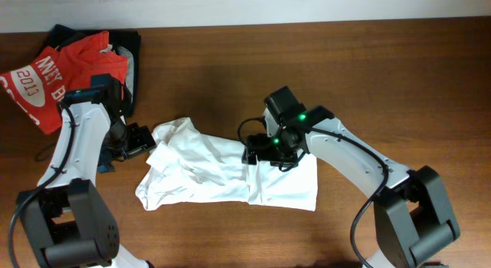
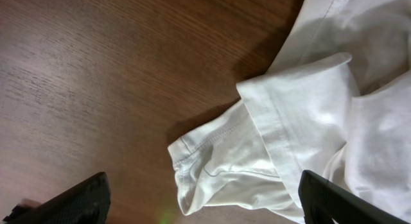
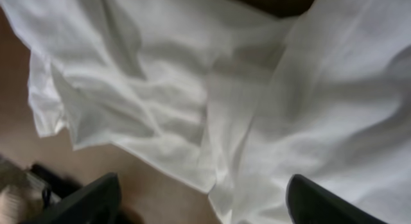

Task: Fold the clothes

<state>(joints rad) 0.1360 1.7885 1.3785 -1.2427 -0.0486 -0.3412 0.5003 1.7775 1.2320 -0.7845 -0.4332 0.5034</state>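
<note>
Red cloth shirt [image 1: 46, 80], white lettering: brown wooden worktop [image 1: 230, 68], far-left corner. Left tool [image 1: 143, 140]: jaws wide, empty, beside crumpled white thin-cloth T-shirt [image 1: 207, 172] lying mid-worktop. Right tool [image 1: 257, 150]: jaws wide over it, gripping nothing.

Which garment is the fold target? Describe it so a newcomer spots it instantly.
On the brown wooden table, look mid-table, not the far-left corner. The white T-shirt lies rumpled there. Its plain white sets it apart: the corner holds a red shirt with white lettering and a black garment.
</note>
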